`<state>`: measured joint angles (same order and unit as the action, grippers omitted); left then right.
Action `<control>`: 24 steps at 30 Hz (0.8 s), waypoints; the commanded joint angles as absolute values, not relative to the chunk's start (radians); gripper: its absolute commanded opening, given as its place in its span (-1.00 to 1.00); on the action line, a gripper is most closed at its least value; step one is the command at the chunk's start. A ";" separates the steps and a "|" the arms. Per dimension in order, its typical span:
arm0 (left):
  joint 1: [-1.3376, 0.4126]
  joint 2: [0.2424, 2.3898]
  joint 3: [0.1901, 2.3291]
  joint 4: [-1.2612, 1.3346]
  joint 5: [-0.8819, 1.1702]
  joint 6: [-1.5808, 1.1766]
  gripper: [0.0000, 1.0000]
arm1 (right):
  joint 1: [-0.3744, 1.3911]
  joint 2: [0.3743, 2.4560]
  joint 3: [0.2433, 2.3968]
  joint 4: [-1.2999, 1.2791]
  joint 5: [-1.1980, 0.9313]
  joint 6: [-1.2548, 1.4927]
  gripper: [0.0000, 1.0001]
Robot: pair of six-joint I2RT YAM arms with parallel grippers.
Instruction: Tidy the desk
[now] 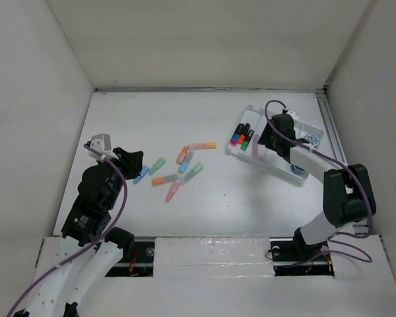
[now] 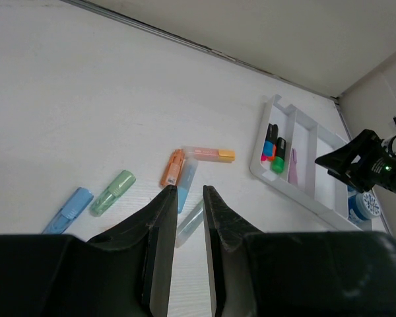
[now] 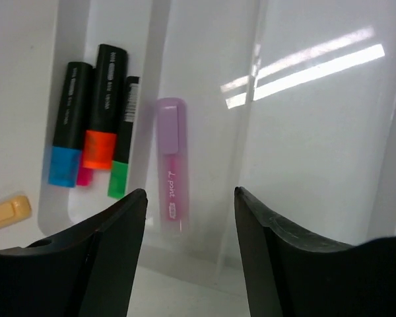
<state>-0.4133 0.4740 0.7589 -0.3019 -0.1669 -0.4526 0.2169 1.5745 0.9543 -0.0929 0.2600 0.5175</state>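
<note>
- Desk [image 1: 251, 198]: white tabletop filling the walled bay in front of both arms. Pens lie loose at its middle and a tray stands at its far right.
- Tray [image 1: 277, 167]: white, divided into compartments, sitting at an angle to the desk edges.
- Leftmost compartment: 3 black markers side by side, with a blue cap [image 3: 65, 165], an orange cap [image 3: 99, 148] and a green cap [image 3: 119, 178]. A bit of pink shows beneath them.
- Next compartment: 1 purple highlighter [image 3: 169, 158], lying flat along the compartment.
- Right gripper [image 3: 191, 195]: hangs over the tray above the purple highlighter, its fingers spread wide with nothing between them.
- Left gripper [image 2: 188, 191]: high over the left part of the desk and pointed toward the loose pens. Its fingers are only a narrow slit apart and hold nothing.
- Loose highlighters: a scattered cluster at mid-desk, the nearest one close to the tray.
- A blue highlighter [image 1: 141, 175] lies nearest the left gripper, with a green highlighter [image 1: 157, 165] just beside it.
- An orange highlighter [image 1: 182, 154] lies farther in, and a pink highlighter [image 1: 173, 191] lies nearest the arms.
</note>
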 commanded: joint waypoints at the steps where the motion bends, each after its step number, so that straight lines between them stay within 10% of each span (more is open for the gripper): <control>1: -0.416 0.479 0.746 -0.253 -0.160 -0.439 -0.62 | 0.297 1.513 0.974 -0.011 0.192 0.499 0.23; 3: -0.416 0.482 0.747 -0.255 -0.160 -0.439 -0.62 | 0.371 1.514 0.963 0.028 0.179 0.499 0.17; 7: -0.416 0.479 0.747 -0.255 -0.160 -0.439 -0.63 | 0.627 1.577 0.980 0.049 0.183 0.515 -0.76; 9: -0.416 0.480 0.746 -0.253 -0.158 -0.439 -0.62 | 0.693 1.646 1.005 0.043 0.192 0.535 -0.79; 16: -0.416 0.479 0.744 -0.252 -0.153 -0.439 -0.62 | 0.836 1.841 1.147 0.003 0.189 0.568 0.31; 24: -0.416 0.474 0.744 -0.250 -0.153 -0.437 -0.62 | 0.867 1.954 1.267 -0.069 0.207 0.581 0.51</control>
